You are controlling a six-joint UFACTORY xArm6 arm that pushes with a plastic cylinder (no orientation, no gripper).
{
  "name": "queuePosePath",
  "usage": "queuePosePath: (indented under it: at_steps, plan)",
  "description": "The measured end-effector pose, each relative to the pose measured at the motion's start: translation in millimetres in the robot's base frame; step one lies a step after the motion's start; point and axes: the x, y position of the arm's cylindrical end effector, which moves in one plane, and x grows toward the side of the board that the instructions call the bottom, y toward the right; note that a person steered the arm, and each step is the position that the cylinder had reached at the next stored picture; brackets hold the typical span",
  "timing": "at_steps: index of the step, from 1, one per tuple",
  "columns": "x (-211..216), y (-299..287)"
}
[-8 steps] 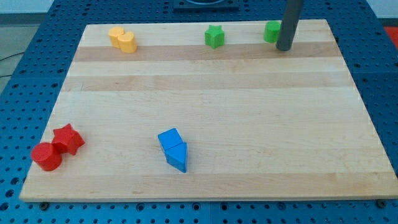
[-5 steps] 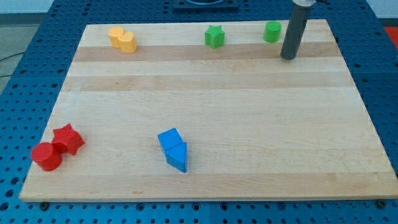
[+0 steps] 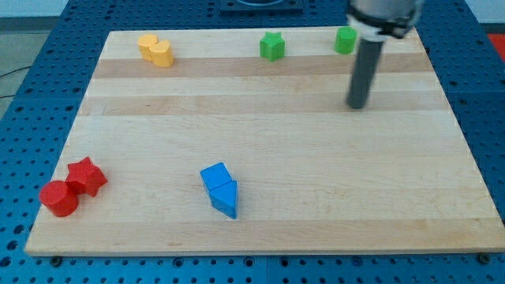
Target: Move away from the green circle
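Note:
The green circle [image 3: 345,40] sits near the board's top edge, toward the view's right. My tip [image 3: 357,106] rests on the wooden board [image 3: 276,142], well below the green circle and slightly to its right, apart from it. The dark rod rises from the tip to the arm's end at the view's top. A green star [image 3: 272,46] lies to the left of the green circle.
Two yellow blocks [image 3: 155,50] sit together at the top left. A red star [image 3: 86,177] and a red cylinder [image 3: 59,198] lie at the bottom left. Two blue blocks [image 3: 220,189] touch each other at the bottom centre.
My tip has slid toward the view's bottom, from right beside the green circle to a spot well below it. No block has moved.

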Motion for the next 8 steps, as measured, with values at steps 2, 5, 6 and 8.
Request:
queuePosePath:
  at_steps: [2,5,6,8]
  plan:
    - [-63,35]
    - [-123,141]
    - [-136,141]
    - [-57,29]
